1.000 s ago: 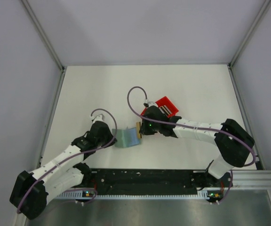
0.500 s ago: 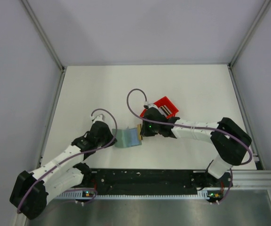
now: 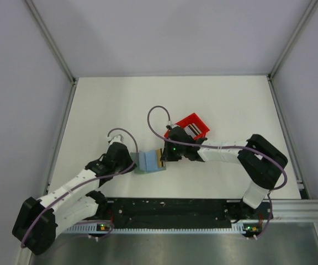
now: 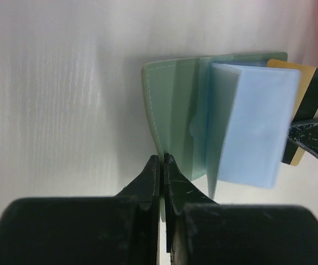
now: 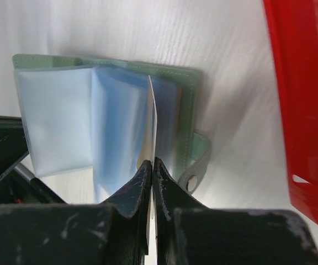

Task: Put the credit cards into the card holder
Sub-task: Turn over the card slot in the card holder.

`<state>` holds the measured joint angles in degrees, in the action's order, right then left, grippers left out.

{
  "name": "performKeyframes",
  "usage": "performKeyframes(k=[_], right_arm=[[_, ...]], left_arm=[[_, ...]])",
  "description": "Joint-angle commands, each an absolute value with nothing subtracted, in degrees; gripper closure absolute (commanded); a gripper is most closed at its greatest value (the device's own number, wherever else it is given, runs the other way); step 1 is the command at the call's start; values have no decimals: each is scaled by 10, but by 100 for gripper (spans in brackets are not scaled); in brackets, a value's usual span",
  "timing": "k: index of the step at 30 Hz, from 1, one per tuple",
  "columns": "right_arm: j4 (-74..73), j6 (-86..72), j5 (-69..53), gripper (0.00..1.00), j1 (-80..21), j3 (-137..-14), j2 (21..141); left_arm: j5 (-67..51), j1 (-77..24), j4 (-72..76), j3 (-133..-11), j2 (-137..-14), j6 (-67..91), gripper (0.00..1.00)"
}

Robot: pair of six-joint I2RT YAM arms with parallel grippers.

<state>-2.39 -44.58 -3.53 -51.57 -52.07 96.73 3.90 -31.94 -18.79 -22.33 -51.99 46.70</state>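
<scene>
The card holder point(image 3: 147, 160) lies open on the table, grey-green outside with light blue sleeves inside point(image 4: 253, 130) point(image 5: 59, 124). My left gripper point(image 3: 130, 160) point(image 4: 163, 160) is shut on the holder's left green flap. My right gripper point(image 3: 163, 156) point(image 5: 152, 163) is shut on a thin credit card point(image 5: 151, 124) held edge-on, its far edge among the blue sleeves. In the left wrist view the card point(image 4: 308, 94) shows tan with a dark stripe behind the blue sleeve. More cards point(image 3: 195, 128) sit in the red bin.
A red plastic bin point(image 3: 191, 125) point(image 5: 305, 99) stands just behind and right of the right gripper. The holder's snap tab point(image 5: 195, 165) sticks out toward the bin. White walls with metal rails surround the table.
The right gripper moved down a little with the card, staying at the holder's right edge. The holder's blue sleeves have flipped up into view. The left gripper held still.
</scene>
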Motion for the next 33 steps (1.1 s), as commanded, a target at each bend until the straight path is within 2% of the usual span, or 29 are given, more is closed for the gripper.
performKeyframes(k=[1,13,22,33], right_arm=[[16,-453,-108,100,-515,-533,994],[32,-436,-193,100,-524,-594,969],[-25,-403,-57,100,-509,-561,902],[-55,-406,-12,100,-505,-535,888]], left_arm=[[19,-319,-157,-211,-543,464,100],[14,-319,-115,-190,-568,482,100],[19,-319,-119,-191,-569,480,100],[19,-319,-120,-191,-568,477,100]])
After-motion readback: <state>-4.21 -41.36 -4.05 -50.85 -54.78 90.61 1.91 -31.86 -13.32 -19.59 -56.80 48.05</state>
